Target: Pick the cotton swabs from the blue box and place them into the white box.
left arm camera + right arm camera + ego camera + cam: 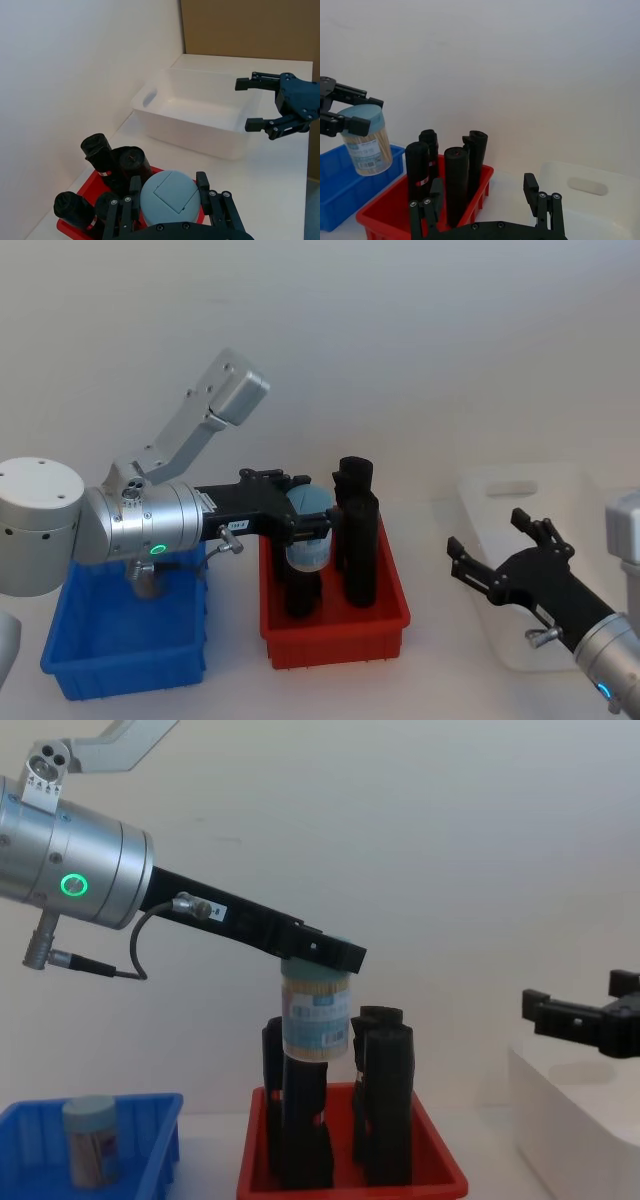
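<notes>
left gripper (310,510) grips 1 cotton swab jar (308,552); white table (440,575), white wall (420,340).

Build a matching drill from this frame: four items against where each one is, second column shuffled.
1. raised cotton swabs jar
2. second cotton swabs jar
3. black upright objects
4. right gripper

A. standing in the red tray
B. open, near the white box
C. sitting in the blue box
D. clamped by the left gripper, above the red tray

Pairs: 1-D, 2-C, 3-A, 4-B
</notes>
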Controlling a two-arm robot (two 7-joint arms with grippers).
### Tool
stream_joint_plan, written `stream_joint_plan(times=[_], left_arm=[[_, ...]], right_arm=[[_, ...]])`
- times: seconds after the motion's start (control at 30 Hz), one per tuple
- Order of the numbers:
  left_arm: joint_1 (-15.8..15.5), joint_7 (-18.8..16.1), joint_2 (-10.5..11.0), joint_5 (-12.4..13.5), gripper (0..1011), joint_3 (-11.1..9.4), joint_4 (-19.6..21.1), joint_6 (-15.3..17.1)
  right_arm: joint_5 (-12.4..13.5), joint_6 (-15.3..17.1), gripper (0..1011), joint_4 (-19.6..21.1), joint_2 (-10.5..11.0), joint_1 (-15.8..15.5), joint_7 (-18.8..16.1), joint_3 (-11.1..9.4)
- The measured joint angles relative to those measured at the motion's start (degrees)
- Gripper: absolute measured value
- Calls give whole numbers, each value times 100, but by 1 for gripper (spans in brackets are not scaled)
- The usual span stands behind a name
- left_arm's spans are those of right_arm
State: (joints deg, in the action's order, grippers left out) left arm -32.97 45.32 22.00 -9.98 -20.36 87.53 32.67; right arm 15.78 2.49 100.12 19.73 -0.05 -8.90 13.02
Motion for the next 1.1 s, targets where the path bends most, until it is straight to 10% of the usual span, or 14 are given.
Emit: stream_joint_plan(times=[1.1], left_arm=[[-26,49,-10,4,669,-9,-22,13]], right_arm=[[-350,63,1002,-996,-496,776,-2120,497]])
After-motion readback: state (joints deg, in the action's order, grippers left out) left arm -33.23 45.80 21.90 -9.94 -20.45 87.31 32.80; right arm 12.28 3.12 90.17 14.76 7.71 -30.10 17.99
